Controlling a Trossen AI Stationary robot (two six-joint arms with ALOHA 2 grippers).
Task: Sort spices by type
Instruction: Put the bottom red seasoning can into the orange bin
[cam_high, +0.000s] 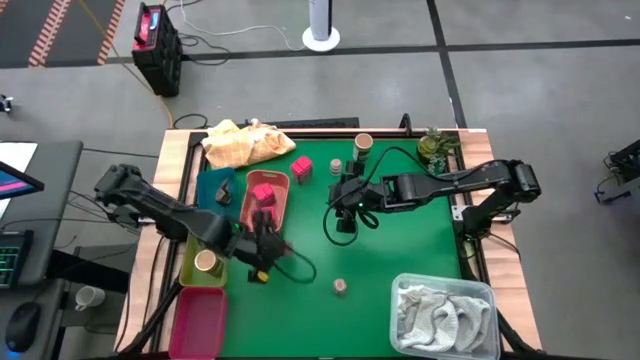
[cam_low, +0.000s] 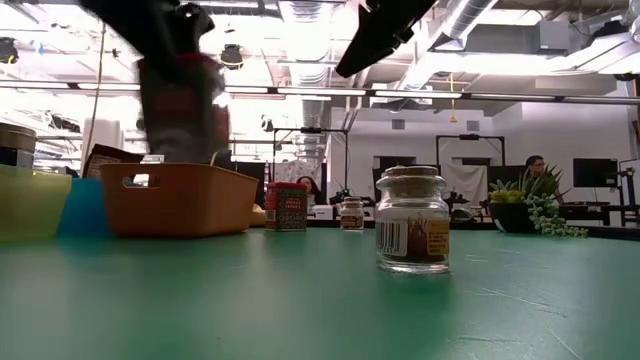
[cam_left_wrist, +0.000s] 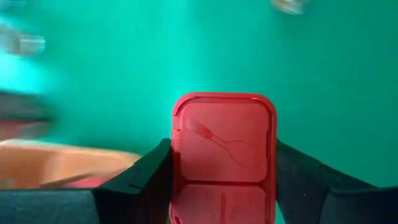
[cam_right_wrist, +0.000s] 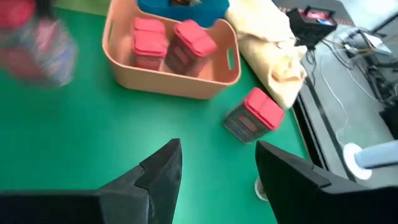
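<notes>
Taking the salmon tray (cam_high: 284, 205) as the landmark: to its left stand the blue tray (cam_high: 210, 186) and the lime tray (cam_high: 192, 266), which holds a tan-lidded jar (cam_high: 206, 262). The left gripper (cam_left_wrist: 224, 163) hovers just below the salmon tray's near end, its 2 fingers pinching a red-lidded spice packet (cam_left_wrist: 224, 146). Inside the tray sit 2 matching packets (cam_right_wrist: 168, 45). The sound move is probably to carry this packet over the tray's open floor, lower it upright clear of the 2 inside, then release. Just right of the tray lies 1 loose packet (cam_high: 301, 168). Farther right, the right gripper (cam_right_wrist: 217, 163) hangs with fingers spread and empty. A small jar (cam_high: 340, 287) stands well below-right.
</notes>
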